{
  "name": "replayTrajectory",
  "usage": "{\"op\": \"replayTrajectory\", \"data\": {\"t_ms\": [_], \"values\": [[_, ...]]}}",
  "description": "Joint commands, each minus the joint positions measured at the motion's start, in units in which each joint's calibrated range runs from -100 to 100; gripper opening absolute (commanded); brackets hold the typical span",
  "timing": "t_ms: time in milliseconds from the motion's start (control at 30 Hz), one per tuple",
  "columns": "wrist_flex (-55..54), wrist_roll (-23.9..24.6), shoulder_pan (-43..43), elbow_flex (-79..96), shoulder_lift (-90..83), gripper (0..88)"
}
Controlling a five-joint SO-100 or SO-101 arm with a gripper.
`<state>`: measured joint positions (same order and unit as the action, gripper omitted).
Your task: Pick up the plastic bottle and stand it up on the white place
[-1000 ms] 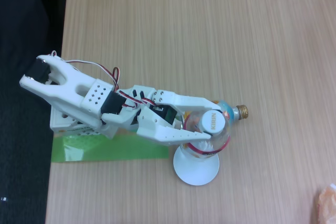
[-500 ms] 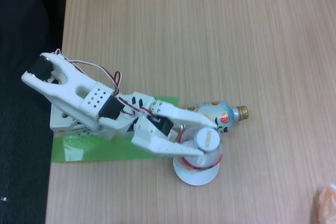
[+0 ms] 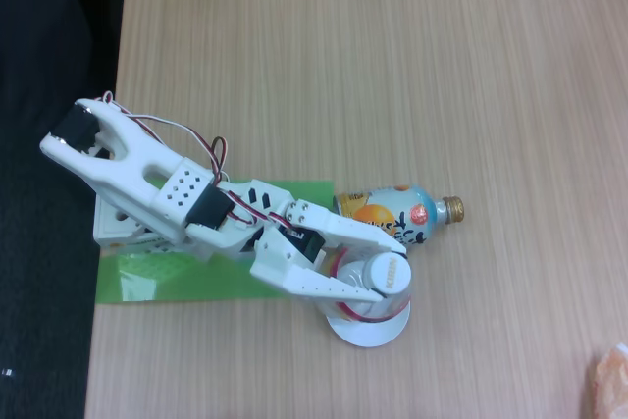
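Crowding plate [image 3: 368, 333] rim: bottle [image 3: 385, 277], gripper [image 3: 378, 267]

Plastic bottle [image 3: 385, 277] upright on white place [image 3: 369, 325]

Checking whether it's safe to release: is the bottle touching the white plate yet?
Cannot tell. In the fixed view from above, the bottle, held in the gripper, overlaps the plate, but any gap underneath is hidden.

We are looking at what seems an office or lab bench: a pale wood-grain desk [image 3: 392, 66], green tape [image 3: 186, 277] fixing the arm's base, dark floor beside.
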<state>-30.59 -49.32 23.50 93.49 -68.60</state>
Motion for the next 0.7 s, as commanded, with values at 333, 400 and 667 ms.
{"op": "replayTrajectory", "data": {"t_ms": [333,400,667], "values": [[-1.09,-0.04,-3.35,-0.28,-0.74,13.0],[-1.09,-0.15,-4.09,-0.10,-0.74,13.0],[-5.98,-0.25,-4.31,-0.01,-0.15,13.0]]}}
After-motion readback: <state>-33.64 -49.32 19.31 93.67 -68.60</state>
